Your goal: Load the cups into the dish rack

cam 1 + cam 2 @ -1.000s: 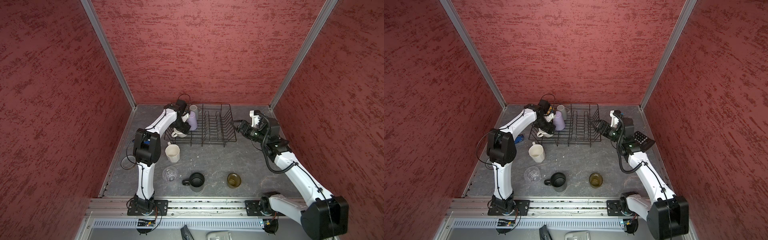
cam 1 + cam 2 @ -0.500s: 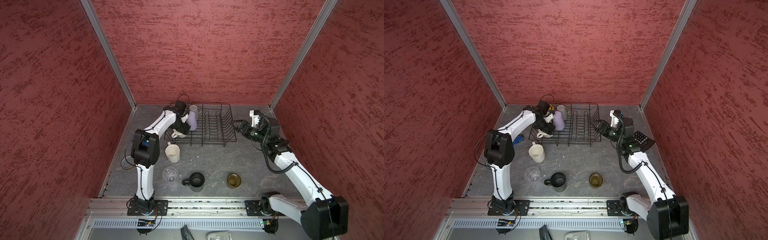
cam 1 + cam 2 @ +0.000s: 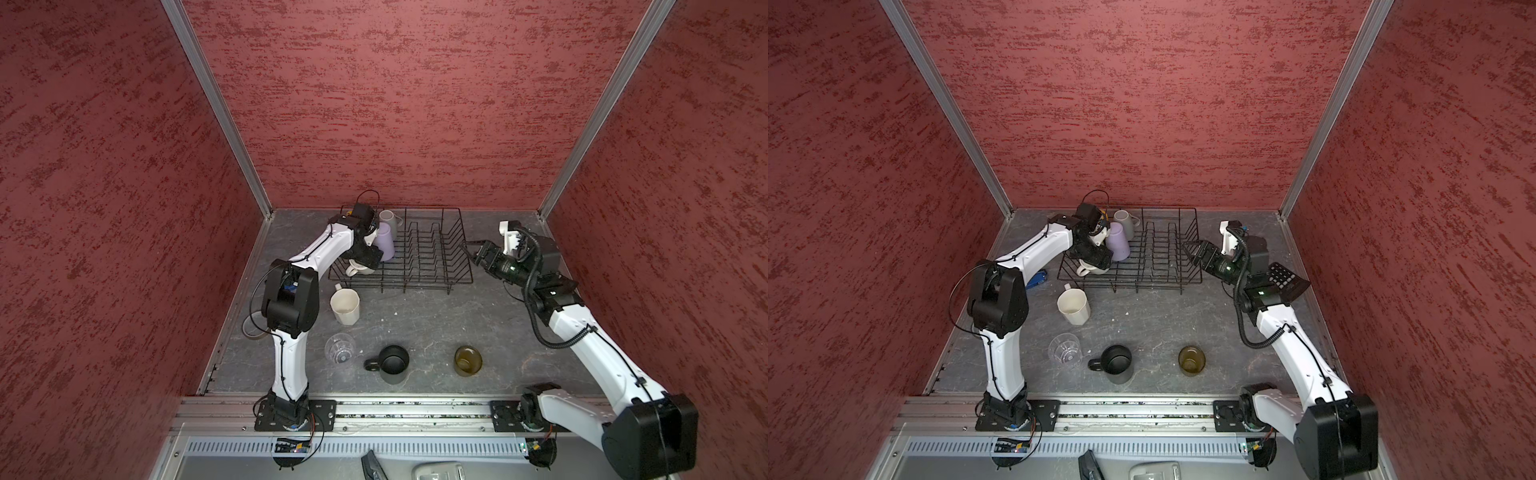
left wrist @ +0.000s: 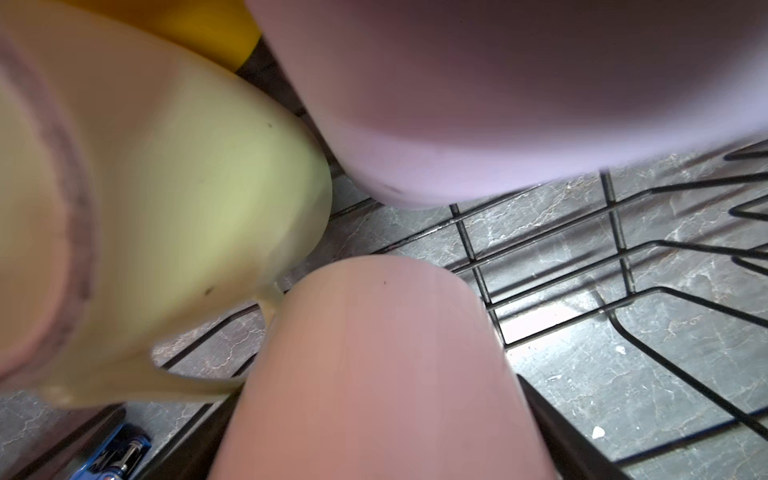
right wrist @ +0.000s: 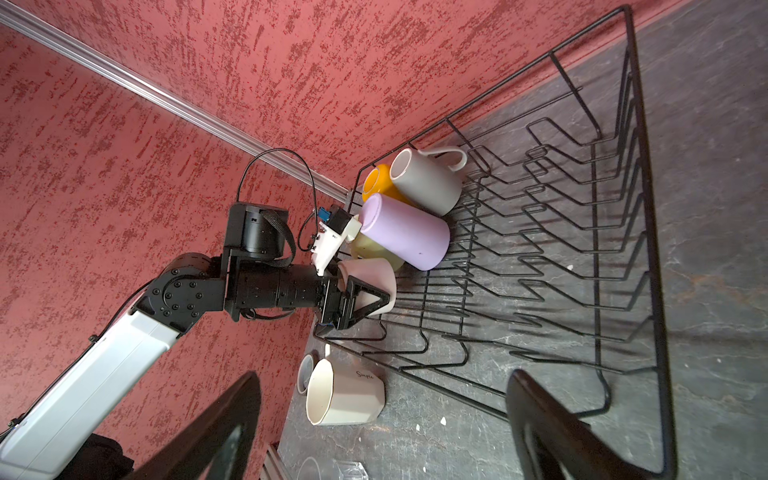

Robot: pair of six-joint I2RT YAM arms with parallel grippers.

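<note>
Change: almost none. The left hand (image 3: pixel 369 261) stays in rack (image 3: pixel 419 253), near-left corner, jaws wide around white mug (image 5: pixel 368 272); gripping or released, you cannot tell. Meanwhile right hand (image 3: pixel 1190 252) spread wide, empty.
Racked: yellow mug (image 5: pixel 376 180), grey mug (image 5: pixel 428 183), lilac tumbler (image 5: pixel 405 235), green mug (image 4: pixel 187 187).
On counter (image 3: pixel 415 324): faceted mug (image 5: pixel 349 395), script reads like "Simple"; clear glass (image 3: pixel 340 348); black mug (image 3: pixel 392 363); olive glass (image 3: pixel 468 360). Four left for you.

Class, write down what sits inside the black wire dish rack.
Five cups crowd one end: grey mug, yellow mug, lilac tumbler, pale green mug, white mug in the left gripper. The yellow and green ones are largely covered.
</note>
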